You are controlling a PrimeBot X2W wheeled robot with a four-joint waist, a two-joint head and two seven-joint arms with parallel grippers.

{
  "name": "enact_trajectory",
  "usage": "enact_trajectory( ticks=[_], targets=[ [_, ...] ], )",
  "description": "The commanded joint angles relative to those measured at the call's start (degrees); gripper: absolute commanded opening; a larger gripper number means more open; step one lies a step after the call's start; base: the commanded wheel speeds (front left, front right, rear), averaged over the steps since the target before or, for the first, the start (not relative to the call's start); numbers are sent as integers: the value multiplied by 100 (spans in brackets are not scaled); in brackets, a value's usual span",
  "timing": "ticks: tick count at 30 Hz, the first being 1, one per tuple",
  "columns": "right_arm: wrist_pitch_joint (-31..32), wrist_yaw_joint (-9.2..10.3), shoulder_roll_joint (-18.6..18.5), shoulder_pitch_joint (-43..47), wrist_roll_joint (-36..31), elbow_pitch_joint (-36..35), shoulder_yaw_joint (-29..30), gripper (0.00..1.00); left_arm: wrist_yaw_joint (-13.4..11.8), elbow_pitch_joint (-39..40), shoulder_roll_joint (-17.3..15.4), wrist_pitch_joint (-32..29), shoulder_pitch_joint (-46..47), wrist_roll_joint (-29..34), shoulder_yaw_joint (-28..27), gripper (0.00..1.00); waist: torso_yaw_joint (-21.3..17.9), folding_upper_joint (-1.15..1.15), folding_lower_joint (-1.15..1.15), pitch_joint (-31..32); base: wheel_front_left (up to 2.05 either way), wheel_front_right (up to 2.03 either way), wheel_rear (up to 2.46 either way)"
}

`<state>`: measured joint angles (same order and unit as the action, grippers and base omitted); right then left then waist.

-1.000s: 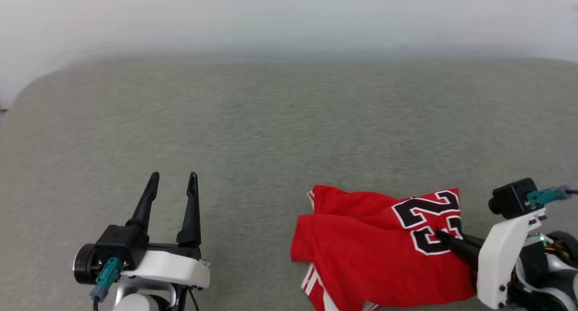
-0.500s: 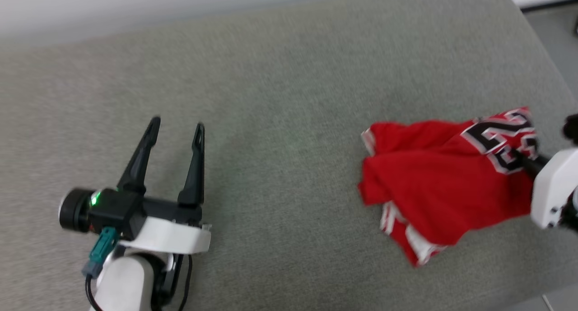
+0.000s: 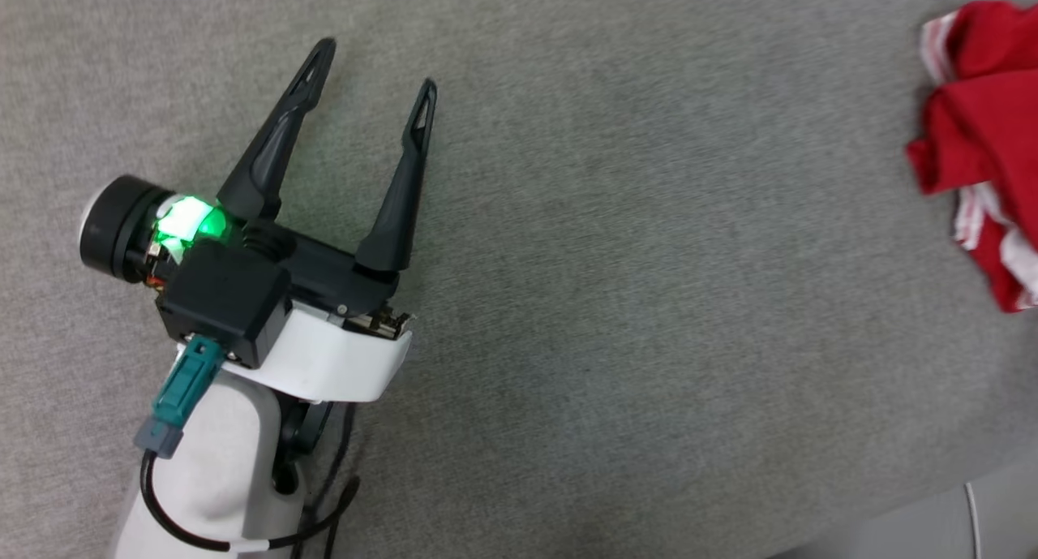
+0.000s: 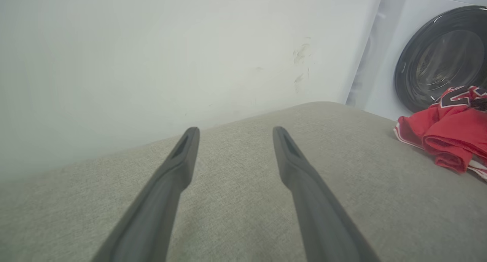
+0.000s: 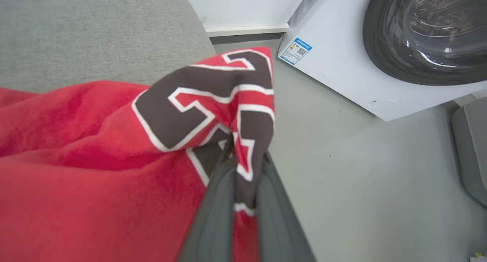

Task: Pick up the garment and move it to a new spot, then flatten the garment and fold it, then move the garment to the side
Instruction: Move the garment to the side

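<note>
Well apart from left gripper point(image 3: 376, 68), garment point(image 5: 76, 159) pinched in right gripper point(image 5: 245, 151)

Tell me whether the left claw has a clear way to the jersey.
Probably, path-wise: just bare grey cushion lies between the open left claw and the jersey. But it sits far to the right, pinched in the right claw, so reach is uncertain.
</note>
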<state>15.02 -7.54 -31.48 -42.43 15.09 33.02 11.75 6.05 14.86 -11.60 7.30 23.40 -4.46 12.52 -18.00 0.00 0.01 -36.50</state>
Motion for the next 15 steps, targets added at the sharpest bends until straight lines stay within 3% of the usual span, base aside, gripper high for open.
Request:
enact_trajectory(
  ticks=[1, 7, 8, 9, 10, 15],
  targets=[
    [-98, 11, -46, -180, -94, 140, 195, 0, 16, 53, -20, -12, 127, 36, 31, 100, 161, 0, -1, -259, 0, 0, 0],
    [-311, 10, 103, -367, -456, 716, 793, 0, 0, 71, -39, -21, 257, 63, 97, 100, 314, 0, -1, -401, 0, 0, 0],
    [-375, 10, 133, -378, -528, 773, 851, 25, -18, 56, -38, -5, 248, 59, 96, 100, 331, 0, -1, -388, 0, 0, 0],
    [-463, 10, 159, -381, -598, 834, 931, 58, -33, 30, -36, 18, 225, 48, 96, 100, 354, 0, -1, -352, 0, 0, 0],
    [-511, 10, 186, -377, -650, 901, 970, 100, -46, 14, -34, 32, 198, 37, 93, 100, 368, 0, -1, -321, 0, 0, 0],
    [-1062, 10, 198, -254, -967, 1075, 1216, 100, -114, -138, 26, 121, 47, -40, 92, 100, 499, 0, -1, -4, 0, 0, 0]
  ],
)
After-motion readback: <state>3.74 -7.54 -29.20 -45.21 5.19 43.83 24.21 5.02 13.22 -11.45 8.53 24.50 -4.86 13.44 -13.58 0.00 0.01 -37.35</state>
